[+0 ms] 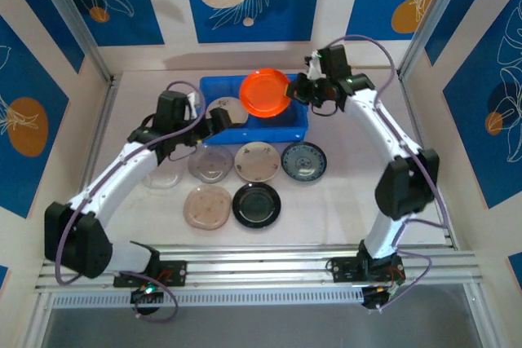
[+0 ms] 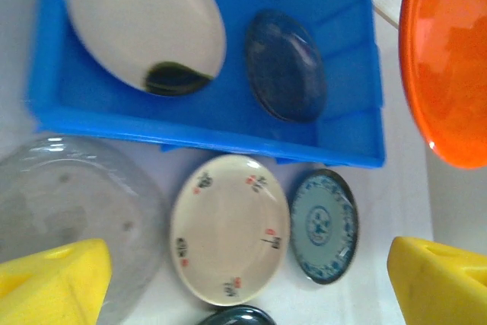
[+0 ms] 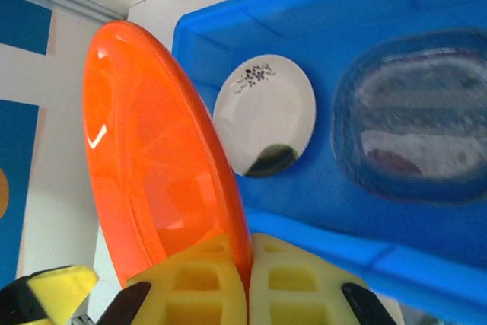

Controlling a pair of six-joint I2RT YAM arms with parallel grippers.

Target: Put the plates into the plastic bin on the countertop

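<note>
Right pincer [image 3: 247,268] is pinching the orange-red plate [image 1: 265,93] by its rim, holding it tilted over the far edge of the blue plastic bin [image 1: 298,129] — left pincer [image 1: 217,120] gaping wide, empty.

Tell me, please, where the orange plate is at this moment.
In the top view, the orange plate is clamped in the right pincer, raised over the far edge of the blue bin.

**Two plates lie in the bin**

Your left gripper [image 2: 247,253] hangs wide open above the counter [image 2: 399,203]. The bin [image 2: 354,123] holds a beige plate [image 2: 144,24] and a grey plate [image 2: 285,66]. Just outside sit a clear plate [image 2: 68,203], a flowered plate [image 2: 230,227] and a blue plate [image 2: 325,226]. An orange plate [image 2: 449,58] crowds the right edge.
</note>
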